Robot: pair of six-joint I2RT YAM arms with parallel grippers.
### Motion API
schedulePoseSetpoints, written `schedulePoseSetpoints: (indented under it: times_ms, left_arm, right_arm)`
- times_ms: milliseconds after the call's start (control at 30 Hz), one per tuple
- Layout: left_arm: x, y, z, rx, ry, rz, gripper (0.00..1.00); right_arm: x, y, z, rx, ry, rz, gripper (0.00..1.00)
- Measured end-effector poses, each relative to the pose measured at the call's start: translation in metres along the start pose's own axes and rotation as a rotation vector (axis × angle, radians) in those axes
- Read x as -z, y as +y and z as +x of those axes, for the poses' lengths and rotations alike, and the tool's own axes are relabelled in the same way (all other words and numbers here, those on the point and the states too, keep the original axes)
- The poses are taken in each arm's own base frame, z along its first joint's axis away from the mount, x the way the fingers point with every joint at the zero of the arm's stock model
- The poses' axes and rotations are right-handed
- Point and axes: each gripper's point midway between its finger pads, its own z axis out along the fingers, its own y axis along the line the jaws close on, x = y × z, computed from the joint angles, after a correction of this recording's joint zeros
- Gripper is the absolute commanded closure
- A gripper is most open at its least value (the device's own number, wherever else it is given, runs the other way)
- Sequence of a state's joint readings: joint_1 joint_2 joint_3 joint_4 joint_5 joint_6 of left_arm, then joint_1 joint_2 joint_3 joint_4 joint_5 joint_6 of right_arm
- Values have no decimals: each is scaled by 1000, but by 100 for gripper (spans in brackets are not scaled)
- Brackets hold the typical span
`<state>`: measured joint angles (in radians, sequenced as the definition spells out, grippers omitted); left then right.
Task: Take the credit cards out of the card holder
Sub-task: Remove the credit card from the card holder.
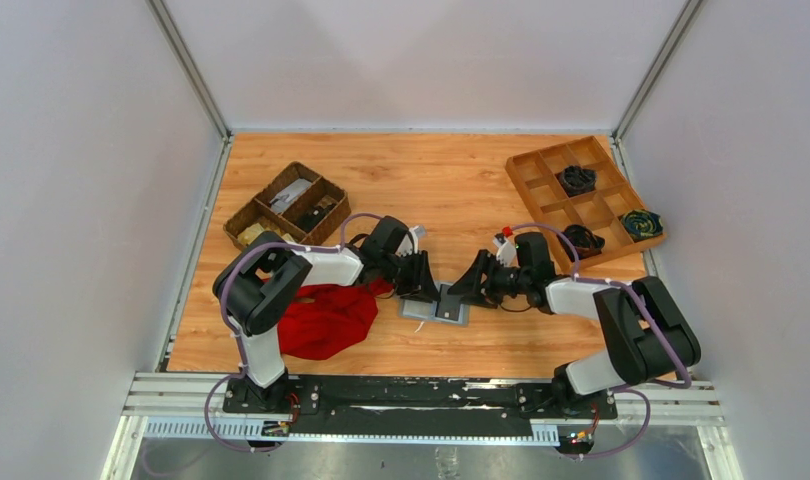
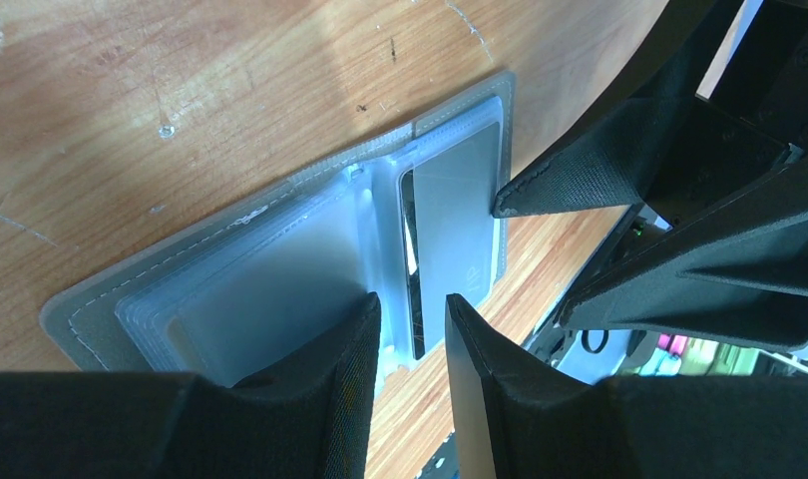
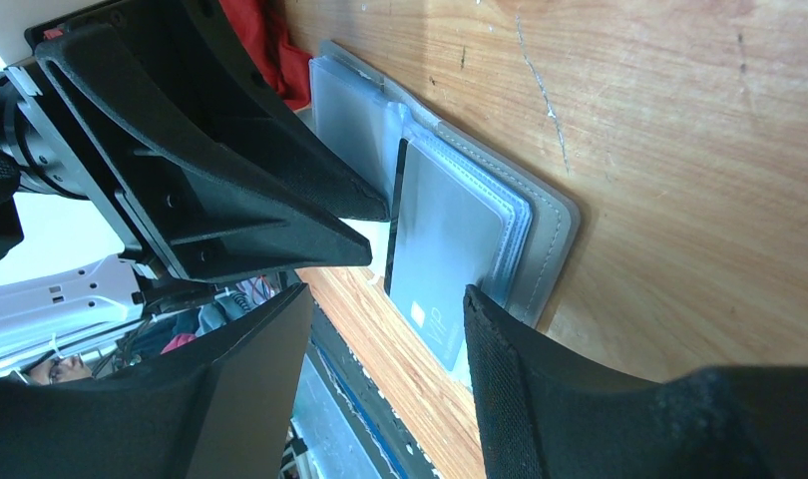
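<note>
Two grippers meet over the card holder (image 1: 436, 306): the left gripper (image 2: 412, 304) is narrowly parted at the middle fold, and the right gripper (image 3: 388, 299) is partly open, one fingertip (image 2: 530, 195) touching a grey card (image 2: 458, 235). The holder lies open (clear sleeves upward) near the front edge of the table (image 1: 461, 190), beside a red cloth (image 1: 326, 318).

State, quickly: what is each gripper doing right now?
Left gripper: open, tips at the card holder, holding nothing.
Right gripper: partly open, holding nothing.
</note>
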<state>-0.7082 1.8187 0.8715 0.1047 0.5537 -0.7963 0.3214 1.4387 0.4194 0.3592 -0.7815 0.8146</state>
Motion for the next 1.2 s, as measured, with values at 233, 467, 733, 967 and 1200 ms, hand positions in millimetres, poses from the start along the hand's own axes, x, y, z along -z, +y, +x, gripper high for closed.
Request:
schedulePoseSetpoints:
  times_ms: [233, 467, 733, 967, 1200]
  left_arm:
    - [0, 0, 0, 0, 0, 0, 64]
    - [0, 0, 0, -1, 0, 0, 64]
    - [0, 1, 0, 1, -1, -1, 64]
    - [1, 1, -1, 3, -3, -1, 65]
    - [1, 1, -1, 2, -3, -1, 65]
  right_arm:
    - [-3, 1, 1, 3, 9, -16, 38]
    - [-8, 5, 5, 10, 30, -38, 38]
    - [-9, 7, 5, 2, 28, -42, 39]
    - [0, 12, 0, 37, -18, -16, 39]
    - [2, 11, 0, 39, -28, 2, 39]
